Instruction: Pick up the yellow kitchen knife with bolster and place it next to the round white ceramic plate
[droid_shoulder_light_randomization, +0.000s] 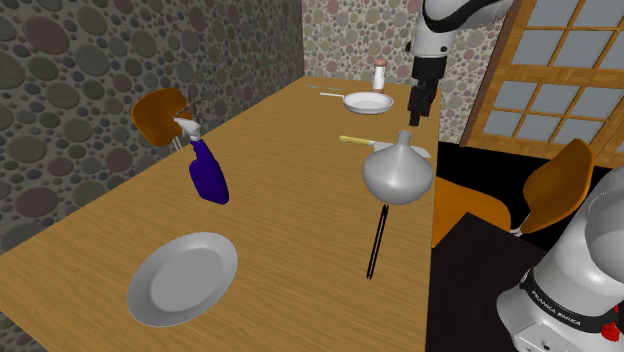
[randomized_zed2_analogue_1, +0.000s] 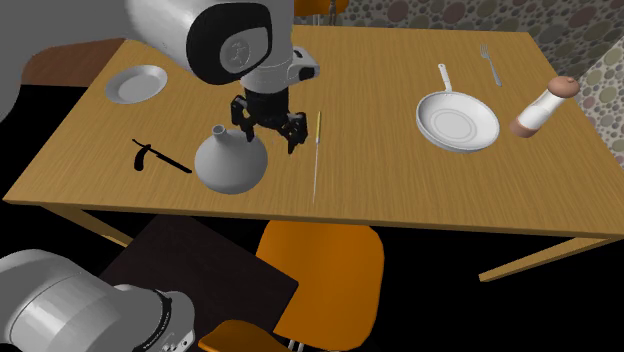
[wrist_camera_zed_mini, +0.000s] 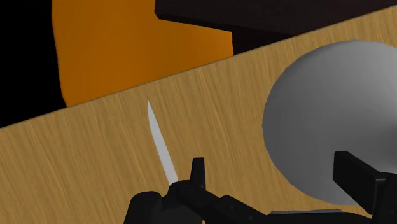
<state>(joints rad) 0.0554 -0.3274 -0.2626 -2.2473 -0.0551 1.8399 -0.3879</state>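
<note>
My jaws stand open and grip nothing, above the tabletop (randomized_zed2_analogue_1: 400, 190). The knife (wrist_camera_zed_mini: 162, 147) stands on its edge on the tabletop just beside them, its blade tip toward the edge by the orange chair (randomized_zed2_analogue_1: 320, 260). The grey flask (randomized_zed2_analogue_1: 231, 165) stands on the jaws' other side. The plate (randomized_zed2_analogue_1: 137, 84) lies well apart, near a corner.
</note>
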